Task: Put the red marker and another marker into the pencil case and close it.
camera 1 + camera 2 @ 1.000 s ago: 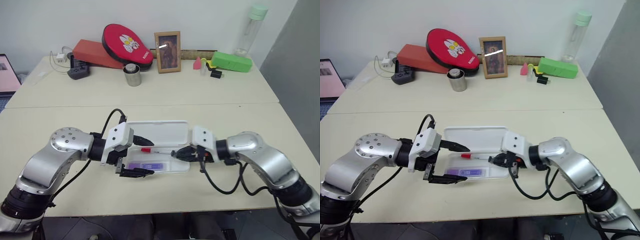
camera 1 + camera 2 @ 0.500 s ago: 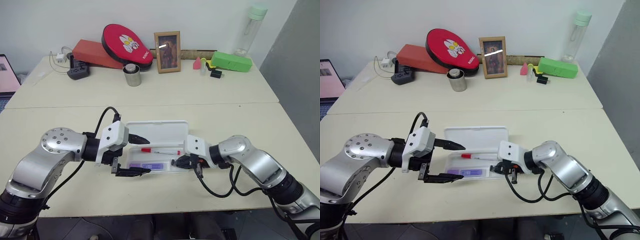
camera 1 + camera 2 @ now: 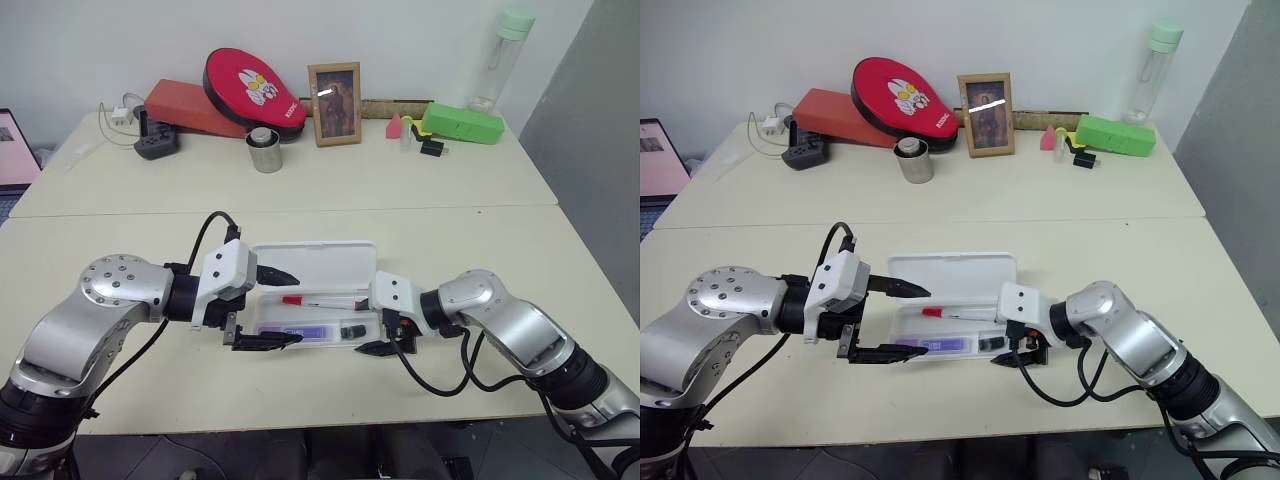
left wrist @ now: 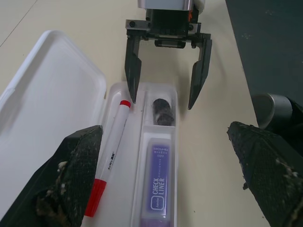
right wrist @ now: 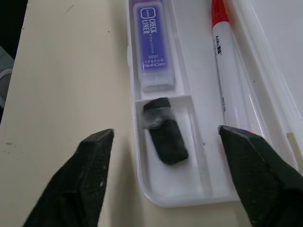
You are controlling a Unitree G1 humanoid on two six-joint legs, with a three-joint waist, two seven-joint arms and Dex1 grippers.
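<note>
The pencil case (image 3: 315, 262) lies open on the near table, its lid (image 4: 52, 109) folded flat behind the tray. The red marker (image 3: 320, 301) rests in the tray's far lane. Another marker (image 3: 298, 331), purple, lies in the near lane. A small black object (image 5: 165, 137) sits in the end compartment beside it. My right gripper (image 4: 163, 99) is open at the case's right end, its fingers astride the black object and holding nothing. My left gripper (image 3: 296, 310) is open over the case's left end, one finger on each side of the tray.
On the far table stand a metal cup (image 3: 265, 150), a photo frame (image 3: 335, 104), a red pad (image 3: 253, 88), a green box (image 3: 462, 123), a bottle (image 3: 503, 55) and a power strip (image 3: 157, 143). A laptop (image 3: 12, 150) sits at the left edge.
My right gripper, shut at the case's right end before, has opened, and the small black object now lies free in the end compartment. The left gripper has drawn back a little to the left.
</note>
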